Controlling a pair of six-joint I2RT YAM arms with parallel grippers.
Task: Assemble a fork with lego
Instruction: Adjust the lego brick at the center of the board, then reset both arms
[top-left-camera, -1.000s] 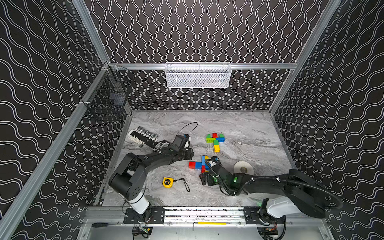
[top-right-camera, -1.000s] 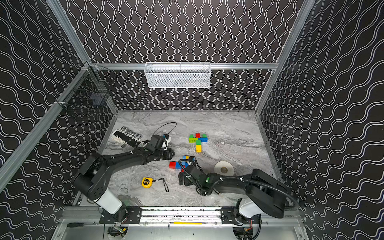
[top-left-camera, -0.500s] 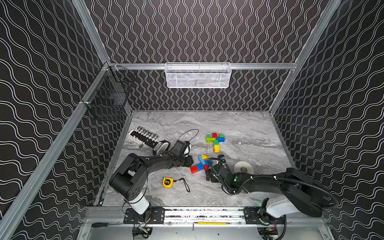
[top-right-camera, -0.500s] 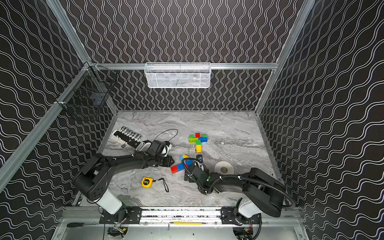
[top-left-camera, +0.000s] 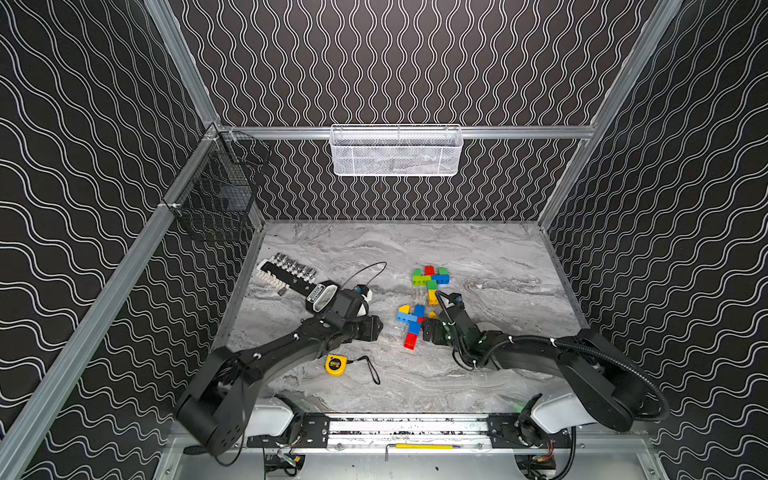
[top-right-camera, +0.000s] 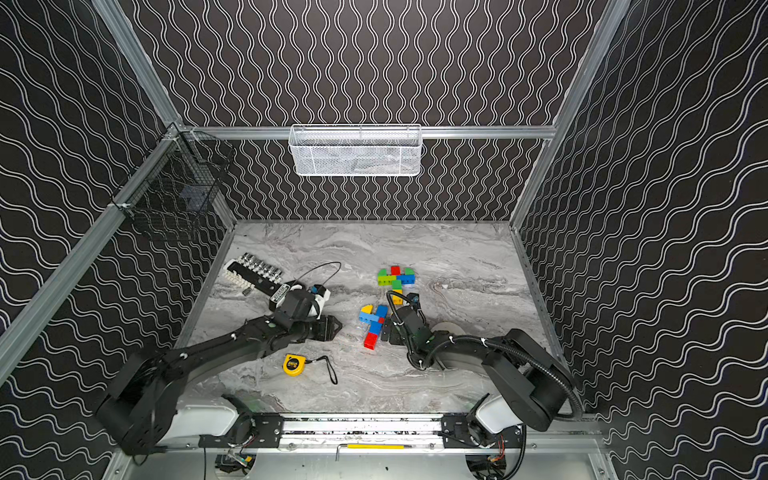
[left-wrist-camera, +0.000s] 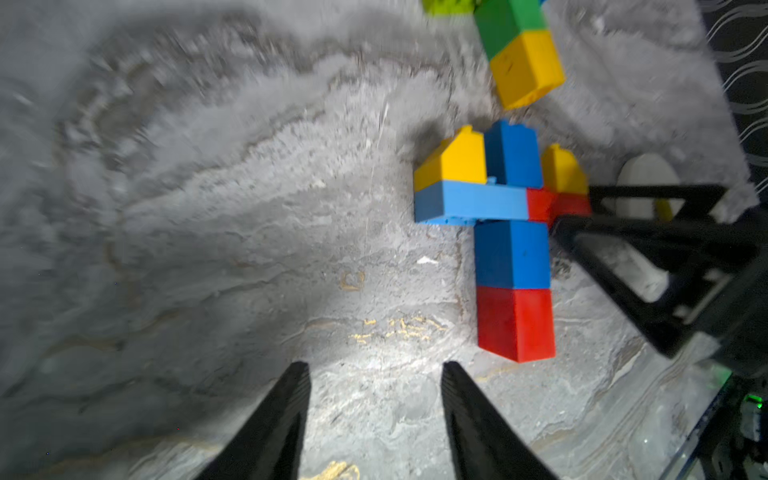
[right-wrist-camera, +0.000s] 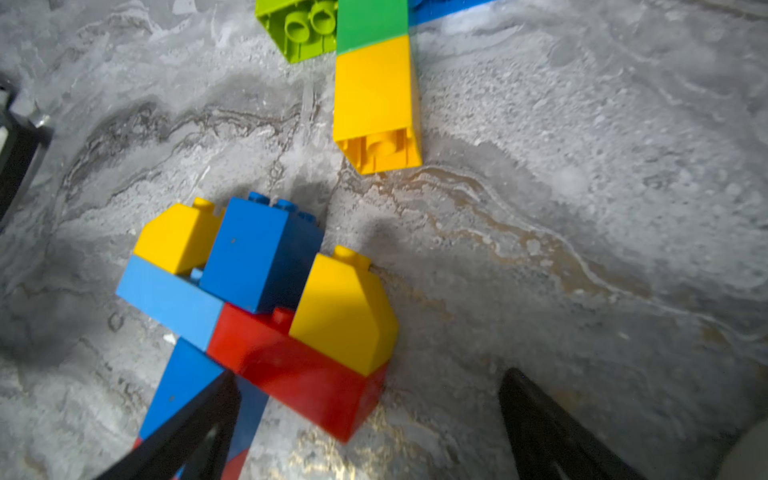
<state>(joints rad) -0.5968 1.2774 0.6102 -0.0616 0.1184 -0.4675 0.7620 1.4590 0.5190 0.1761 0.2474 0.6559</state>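
Your left gripper (top-left-camera: 377, 328) hangs at the fork's (top-left-camera: 411, 326) 9 o'clock in both top views, apart from it, jaws parted and empty. The right gripper (top-left-camera: 428, 332) sits at the fork's 3 o'clock, right against it. The fork lies flat mid-table (top-left-camera: 478, 249), with the red handle end toward 6 o'clock and the tines toward 12. The far bricks (top-left-camera: 430, 280), a second joined cluster, lie just past the tines. The tape (top-left-camera: 334, 365) lies apart at the fork's 7 o'clock.

In the left wrist view, the left gripper (left-wrist-camera: 376, 365) is roughly half open over bare table. The fork (left-wrist-camera: 511, 249) lies ahead and clear of it. It has a red and blue handle, a light-blue and red crossbar, and yellow, blue and yellow tines. One right finger (left-wrist-camera: 615, 232) meets the crossbar's red end.

In the right wrist view, the right gripper (right-wrist-camera: 370, 376) is spread wide and grips nothing. One finger lies over the fork's (right-wrist-camera: 257, 266) blue handle brick, and the crossbar's red end lies between the fingers.

The build looks finished, so you are likely at the letting-go step. Next, lift the right gripper straight up before you swing it away, because that finger could drag the handle. The left one can back off toward 9 o'clock freely.
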